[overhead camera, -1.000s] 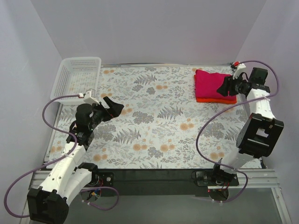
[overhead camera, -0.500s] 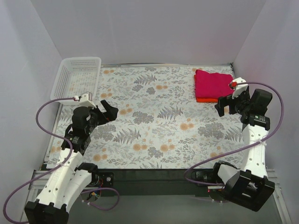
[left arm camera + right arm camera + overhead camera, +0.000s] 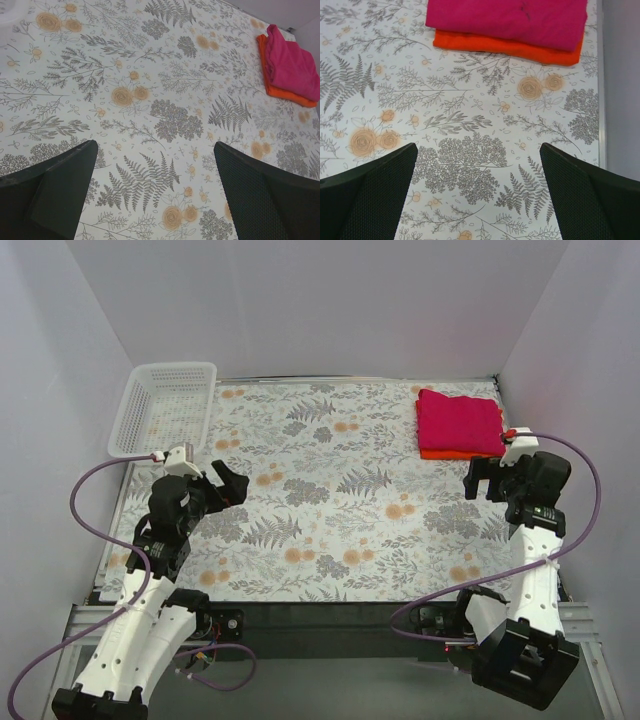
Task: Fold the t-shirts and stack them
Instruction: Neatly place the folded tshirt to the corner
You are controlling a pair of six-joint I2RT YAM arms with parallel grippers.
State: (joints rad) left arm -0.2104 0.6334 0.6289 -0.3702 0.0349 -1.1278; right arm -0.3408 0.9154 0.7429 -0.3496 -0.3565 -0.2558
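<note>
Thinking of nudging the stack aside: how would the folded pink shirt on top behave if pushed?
Probably floppy: the pink shirt shows soft, rounded folds. It may bunch or slide off the orange shirt it lies on.

Folded magenta-pink t-shirt (image 3: 458, 421) lies stacked atop folded orange-red t-shirt (image 3: 462, 454).

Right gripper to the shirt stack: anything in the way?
Nothing visible. The right gripper is open, just short of the stack in the far right corner: the pink t-shirt folded on top of the orange t-shirt. Only bare floral tablecloth lies between them. The white basket sits far left, off that path.
</note>
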